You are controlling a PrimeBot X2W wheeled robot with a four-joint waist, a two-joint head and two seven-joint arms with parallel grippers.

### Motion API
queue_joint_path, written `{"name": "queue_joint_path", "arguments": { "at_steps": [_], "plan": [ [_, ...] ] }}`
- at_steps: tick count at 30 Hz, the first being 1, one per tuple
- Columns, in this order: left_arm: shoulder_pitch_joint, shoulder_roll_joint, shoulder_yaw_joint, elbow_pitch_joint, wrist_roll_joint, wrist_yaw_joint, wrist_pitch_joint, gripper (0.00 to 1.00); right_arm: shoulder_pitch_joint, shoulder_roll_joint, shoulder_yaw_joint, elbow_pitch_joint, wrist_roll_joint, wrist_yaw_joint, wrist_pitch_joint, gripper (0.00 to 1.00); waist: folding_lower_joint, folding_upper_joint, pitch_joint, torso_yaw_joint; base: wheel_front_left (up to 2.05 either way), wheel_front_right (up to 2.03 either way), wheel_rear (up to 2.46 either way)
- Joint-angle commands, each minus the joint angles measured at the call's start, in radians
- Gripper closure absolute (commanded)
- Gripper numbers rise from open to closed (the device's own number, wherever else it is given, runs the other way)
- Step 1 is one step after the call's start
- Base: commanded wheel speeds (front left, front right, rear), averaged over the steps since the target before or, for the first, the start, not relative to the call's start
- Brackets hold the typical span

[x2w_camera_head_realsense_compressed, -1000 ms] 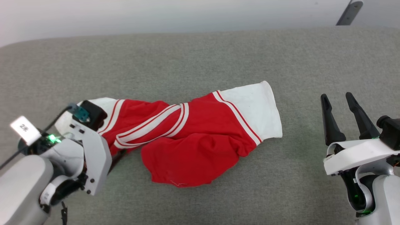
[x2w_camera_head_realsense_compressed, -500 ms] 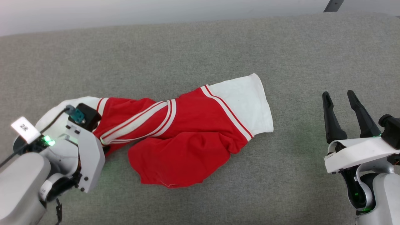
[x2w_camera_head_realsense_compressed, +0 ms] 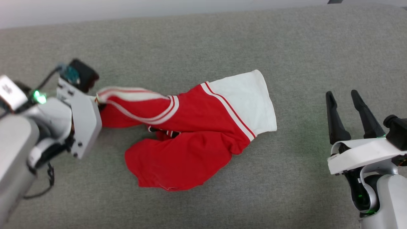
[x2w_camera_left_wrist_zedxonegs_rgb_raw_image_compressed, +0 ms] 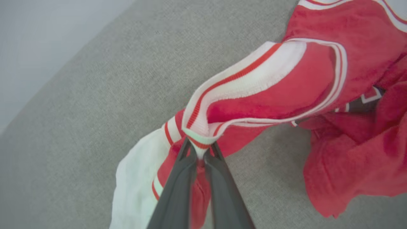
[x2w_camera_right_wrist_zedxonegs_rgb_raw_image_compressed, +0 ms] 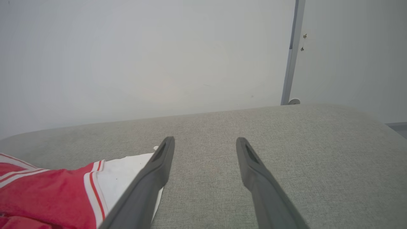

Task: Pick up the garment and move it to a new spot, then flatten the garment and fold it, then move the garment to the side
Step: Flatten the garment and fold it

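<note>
Grey woven fabric covers the counter (x2w_camera_head_realsense_compressed: pixel 203 41) in the head view. The garment (x2w_camera_head_realsense_compressed: pixel 197 127), a red shirt, lies crumpled near the middle, with one white sleeve (x2w_camera_head_realsense_compressed: pixel 244 98) spread flat toward the right. The left gripper (x2w_camera_head_realsense_compressed: pixel 98 101) meets the garment's left end. Its fingers are hidden behind the white wrist housing (x2w_camera_head_realsense_compressed: pixel 81 117), and a striped band of trim (x2w_camera_head_realsense_compressed: pixel 133 93) runs from there back to the heap. A dark scrap of lettering (x2w_camera_head_realsense_compressed: pixel 163 132) peeks from a fold, too little to read. The right gripper (x2w_camera_head_realsense_compressed: pixel 341 93) is at the right, well apart from the garment, its fingers spread wide with nothing between them.

Left wrist view: the left gripper (x2w_camera_left_wrist_zedxonegs_rgb_raw_image_compressed: pixel 200 149) has its dark fingers (x2w_camera_left_wrist_zedxonegs_rgb_raw_image_compressed: pixel 178 190) pressed narrowly together, pinching the striped trim (x2w_camera_left_wrist_zedxonegs_rgb_raw_image_compressed: pixel 241 79). White sleeve cloth (x2w_camera_left_wrist_zedxonegs_rgb_raw_image_compressed: pixel 136 184) hangs beside them, cut off at the bottom edge. The garment (x2w_camera_left_wrist_zedxonegs_rgb_raw_image_compressed: pixel 349 159) is bunched at the right and runs out of frame. Part of the lettering (x2w_camera_left_wrist_zedxonegs_rgb_raw_image_compressed: pixel 362 101) shows, unreadable.

Right wrist view: the right gripper (x2w_camera_right_wrist_zedxonegs_rgb_raw_image_compressed: pixel 205 140) is over bare counter (x2w_camera_right_wrist_zedxonegs_rgb_raw_image_compressed: pixel 302 143), fingers (x2w_camera_right_wrist_zedxonegs_rgb_raw_image_compressed: pixel 149 184) wide apart. They do not touch the fabric. The garment (x2w_camera_right_wrist_zedxonegs_rgb_raw_image_compressed: pixel 47 194) fills the lower left corner, partly behind the left-hand finger. A pale wall (x2w_camera_right_wrist_zedxonegs_rgb_raw_image_compressed: pixel 127 63) and a grey post (x2w_camera_right_wrist_zedxonegs_rgb_raw_image_compressed: pixel 292 54) stand behind.
</note>
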Motion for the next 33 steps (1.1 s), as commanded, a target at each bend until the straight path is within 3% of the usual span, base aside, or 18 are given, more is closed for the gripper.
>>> {"name": "queue_joint_path", "arguments": {
  "at_steps": [1, 7, 9, 11, 12, 16, 17, 18, 20, 21, 23, 24, 25, 27, 33],
  "plan": [
    [-0.012, 0.0, -0.003, 0.002, 0.008, -0.005, -0.004, 1.0, -0.008, 0.002, 0.005, 0.001, 0.008, -0.001, -0.005, 0.0, 0.0, -0.0001, 0.009, -0.009, 0.0, 0.0, 0.0],
    [-0.146, 0.002, -0.062, 0.048, 0.068, -0.013, -0.073, 0.97, -0.024, 0.008, 0.025, 0.015, 0.014, -0.001, -0.016, 0.0, 0.0, -0.0001, 0.045, -0.044, 0.0, 0.0, 0.0],
    [-0.188, 0.005, -0.106, 0.07, 0.084, -0.014, -0.103, 0.85, -0.029, 0.01, 0.033, 0.02, 0.018, -0.001, -0.022, 0.0, 0.0, -0.0001, 0.057, -0.057, 0.0, 0.0, 0.0],
    [-0.226, 0.006, -0.14, 0.106, 0.077, -0.013, -0.133, 0.91, -0.037, 0.012, 0.04, 0.025, 0.02, -0.001, -0.027, 0.0, 0.0, -0.0001, 0.071, -0.07, 0.0, 0.0, 0.0],
    [-0.245, 0.006, -0.16, 0.124, 0.081, -0.014, -0.152, 0.85, -0.039, 0.013, 0.043, 0.027, 0.021, -0.001, -0.031, 0.0, 0.0, -0.0001, 0.078, -0.076, 0.0, 0.0, 0.0],
    [-0.31, 0.002, -0.233, 0.223, 0.082, -0.014, -0.22, 0.87, -0.046, 0.017, 0.054, 0.039, 0.028, -0.001, -0.041, 0.0, 0.0, -0.0001, 0.105, -0.097, 0.0, 0.0, 0.0],
    [-0.318, -0.004, -0.252, 0.244, 0.073, -0.014, -0.234, 1.0, -0.051, 0.018, 0.058, 0.041, 0.028, -0.001, -0.044, 0.0, 0.0, -0.0001, 0.111, -0.102, 0.0, 0.0, 0.0],
    [-0.33, -0.009, -0.266, 0.271, 0.066, -0.014, -0.248, 1.0, -0.055, 0.019, 0.06, 0.043, 0.03, -0.001, -0.048, 0.0, 0.0, -0.0001, 0.117, -0.105, 0.0, 0.0, 0.0],
    [-0.355, -0.018, -0.292, 0.319, 0.056, -0.014, -0.273, 0.77, -0.059, 0.02, 0.066, 0.048, 0.032, -0.001, -0.053, 0.0, 0.0, -0.0001, 0.128, -0.111, 0.0, 0.0, 0.0],
    [-0.362, -0.026, -0.307, 0.341, 0.047, -0.014, -0.282, 0.76, -0.06, 0.021, 0.068, 0.051, 0.033, -0.001, -0.056, 0.0, 0.0, -0.0001, 0.132, -0.112, 0.0, 0.0, 0.0],
    [-0.374, -0.038, -0.335, 0.388, 0.031, -0.014, -0.292, 0.63, -0.061, 0.021, 0.07, 0.057, 0.033, -0.001, -0.06, 0.0, 0.0, -0.0001, 0.137, -0.113, 0.0, 0.0, 0.0],
    [-0.38, -0.045, -0.346, 0.409, 0.019, -0.014, -0.297, 0.47, -0.063, 0.022, 0.07, 0.06, 0.033, -0.001, -0.063, 0.0, 0.0, -0.0001, 0.139, -0.113, 0.0, 0.0, 0.0],
    [-0.387, -0.051, -0.353, 0.433, 0.01, -0.014, -0.301, 0.21, -0.067, 0.022, 0.07, 0.063, 0.033, -0.001, -0.064, 0.0, 0.0, -0.0001, 0.14, -0.112, 0.0, 0.0, 0.0],
    [-0.396, -0.062, -0.371, 0.468, -0.013, -0.014, -0.307, 0.0, -0.075, 0.023, 0.072, 0.067, 0.031, -0.001, -0.064, 0.0, 0.0, -0.0001, 0.14, -0.108, 0.0, 0.0, 0.0],
    [-0.432, -0.073, -0.395, 0.524, -0.073, -0.014, -0.341, 0.0, -0.075, 0.014, 0.069, 0.08, 0.022, -0.001, -0.064, 0.0, 0.0, -0.0001, 0.117, -0.08, 0.0, 0.0, 0.0]
  ]
}}
